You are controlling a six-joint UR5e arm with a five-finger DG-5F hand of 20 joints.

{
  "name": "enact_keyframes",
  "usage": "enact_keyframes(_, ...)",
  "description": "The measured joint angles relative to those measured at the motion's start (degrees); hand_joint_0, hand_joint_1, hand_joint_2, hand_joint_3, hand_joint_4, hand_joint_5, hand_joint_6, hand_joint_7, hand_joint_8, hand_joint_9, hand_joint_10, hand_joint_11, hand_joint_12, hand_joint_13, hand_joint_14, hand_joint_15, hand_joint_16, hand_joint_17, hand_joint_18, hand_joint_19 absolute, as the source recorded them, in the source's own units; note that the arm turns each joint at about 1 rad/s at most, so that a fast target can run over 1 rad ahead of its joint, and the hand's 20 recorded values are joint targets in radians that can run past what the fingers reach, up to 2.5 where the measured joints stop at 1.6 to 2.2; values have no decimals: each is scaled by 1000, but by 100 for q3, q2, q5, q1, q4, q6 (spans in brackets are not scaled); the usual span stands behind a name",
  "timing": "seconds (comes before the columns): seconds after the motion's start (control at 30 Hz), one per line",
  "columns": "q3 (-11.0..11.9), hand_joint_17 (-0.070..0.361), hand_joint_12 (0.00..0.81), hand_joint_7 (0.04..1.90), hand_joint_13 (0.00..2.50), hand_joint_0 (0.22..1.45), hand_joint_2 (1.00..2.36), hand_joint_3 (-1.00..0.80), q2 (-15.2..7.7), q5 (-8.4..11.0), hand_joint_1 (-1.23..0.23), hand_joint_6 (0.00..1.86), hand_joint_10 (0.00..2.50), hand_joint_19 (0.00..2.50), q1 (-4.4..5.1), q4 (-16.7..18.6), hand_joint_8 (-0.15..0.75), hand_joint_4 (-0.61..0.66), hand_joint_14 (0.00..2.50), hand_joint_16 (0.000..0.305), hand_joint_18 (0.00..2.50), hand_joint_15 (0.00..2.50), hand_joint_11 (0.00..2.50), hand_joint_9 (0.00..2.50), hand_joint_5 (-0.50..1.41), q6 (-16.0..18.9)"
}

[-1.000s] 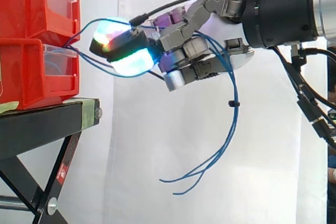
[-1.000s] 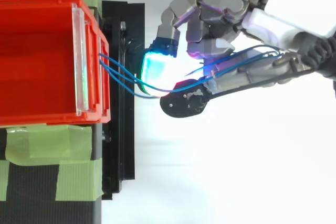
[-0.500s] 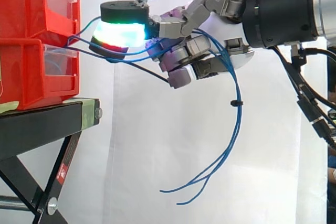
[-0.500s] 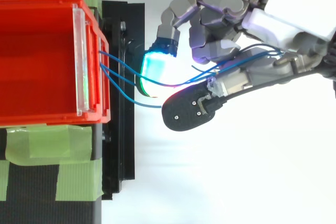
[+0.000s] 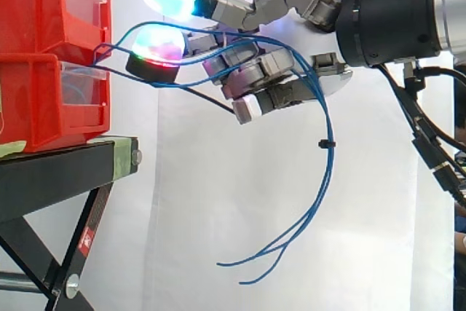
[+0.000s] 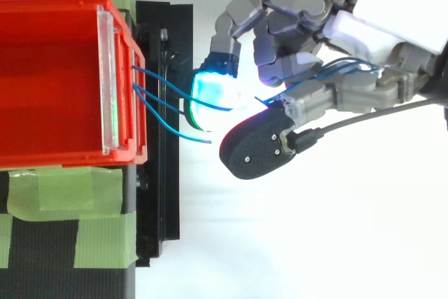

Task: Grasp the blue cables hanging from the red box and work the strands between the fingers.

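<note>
White curtain (image 5: 218, 216); robot hand (image 5: 331, 71) clasps blue cables (image 5: 322, 138) (label (image 5: 86, 238) unreadable).

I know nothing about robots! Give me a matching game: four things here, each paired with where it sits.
1 blue cables
2 red bins
3 black stand
4 green tape

A under the bins
B threaded through fingers of the hand
C stacked one on another
D stuck flat beside the bin

Pairs: 1-B, 2-C, 3-A, 4-D
</note>
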Motion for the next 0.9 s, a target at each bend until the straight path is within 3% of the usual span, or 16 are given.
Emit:
enact_keyframes(0.63,0,123,464,896,1158,827,1000,-1000,1,0,-677,982,2500,1059,0,8,406,136,2500,55,1445,1240,2107,698,154,-15)
enact_keyframes(0.9,0,121,465,912,1161,889,1009,-797,0,0,-691,987,2500,1105,0,9,400,81,2500,54,1444,1291,2172,707,174,-6)
